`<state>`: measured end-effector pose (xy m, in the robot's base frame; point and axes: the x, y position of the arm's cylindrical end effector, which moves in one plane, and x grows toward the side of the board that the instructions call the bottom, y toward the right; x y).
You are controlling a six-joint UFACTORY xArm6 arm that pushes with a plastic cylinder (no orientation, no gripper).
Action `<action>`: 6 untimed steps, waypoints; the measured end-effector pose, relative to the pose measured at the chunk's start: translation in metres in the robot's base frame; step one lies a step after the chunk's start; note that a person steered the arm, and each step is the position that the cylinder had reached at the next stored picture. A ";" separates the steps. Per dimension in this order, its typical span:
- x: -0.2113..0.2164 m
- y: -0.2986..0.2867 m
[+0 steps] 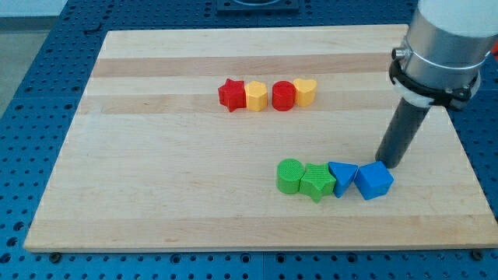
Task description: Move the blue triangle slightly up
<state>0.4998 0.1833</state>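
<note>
The blue triangle lies on the wooden board in the lower right part of the view. It sits in a row between a green star on its left and a blue cube on its right, touching both. My tip is down on the board just above the blue cube's top right corner, up and to the right of the blue triangle.
A green cylinder ends the row on the left. Higher up, a second row holds a red star, a yellow hexagon, a red cylinder and a yellow heart. The board's right edge is near my tip.
</note>
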 end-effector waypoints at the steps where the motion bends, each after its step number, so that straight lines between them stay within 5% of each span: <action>1: -0.007 0.039; 3: 0.056 0.122; 4: 0.083 0.096; 6: 0.060 -0.045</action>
